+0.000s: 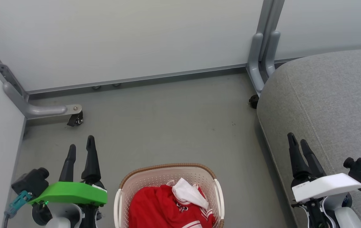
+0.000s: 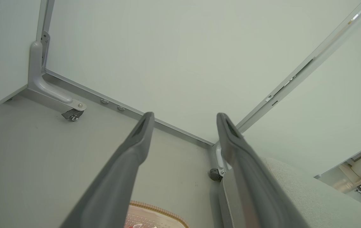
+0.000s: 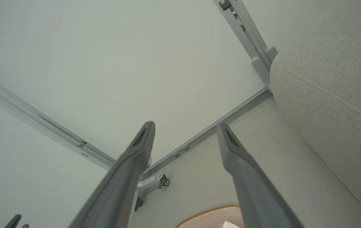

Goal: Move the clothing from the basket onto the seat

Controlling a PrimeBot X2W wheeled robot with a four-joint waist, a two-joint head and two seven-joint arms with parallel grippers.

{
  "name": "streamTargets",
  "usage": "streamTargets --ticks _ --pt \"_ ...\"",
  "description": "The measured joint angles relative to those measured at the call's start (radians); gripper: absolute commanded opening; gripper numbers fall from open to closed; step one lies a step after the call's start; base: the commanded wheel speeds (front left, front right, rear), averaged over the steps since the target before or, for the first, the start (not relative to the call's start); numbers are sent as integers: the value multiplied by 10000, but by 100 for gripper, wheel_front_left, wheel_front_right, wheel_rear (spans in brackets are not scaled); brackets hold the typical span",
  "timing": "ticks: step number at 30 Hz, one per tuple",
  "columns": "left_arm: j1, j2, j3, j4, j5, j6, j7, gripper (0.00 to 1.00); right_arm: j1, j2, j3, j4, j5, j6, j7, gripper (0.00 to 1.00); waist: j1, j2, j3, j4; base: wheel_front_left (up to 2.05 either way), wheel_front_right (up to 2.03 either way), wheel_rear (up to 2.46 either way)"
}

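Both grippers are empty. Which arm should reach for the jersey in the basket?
Probably left: the left gripper sits beside the basket, nearer the jersey; the right gripper hangs farther off, by the seat.

Bright even light, soft shadows, wrist-view distortion.

My left claw (image 2: 185,117) has its two grey fingers (image 2: 129,158) spread wide apart, pointing over the grey floor (image 2: 25,152) toward its far edge, where pale wall panels (image 2: 167,47) rise. A wheeled bracket (image 2: 72,113) stands at the floor's far left corner. The basket (image 2: 158,211) shows its brown rim on the floor nearest me. The seat (image 2: 294,190) lies at the right, with a small black caster (image 2: 213,174) just beside it.
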Motion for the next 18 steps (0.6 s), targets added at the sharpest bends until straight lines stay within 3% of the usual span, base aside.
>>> streamTargets --ticks 18 --pt "-63 25 -401 293 2429 336 -483 100 38 -25 138 245 -2117 2 -495 100 0 0 4 60 0 0 0"
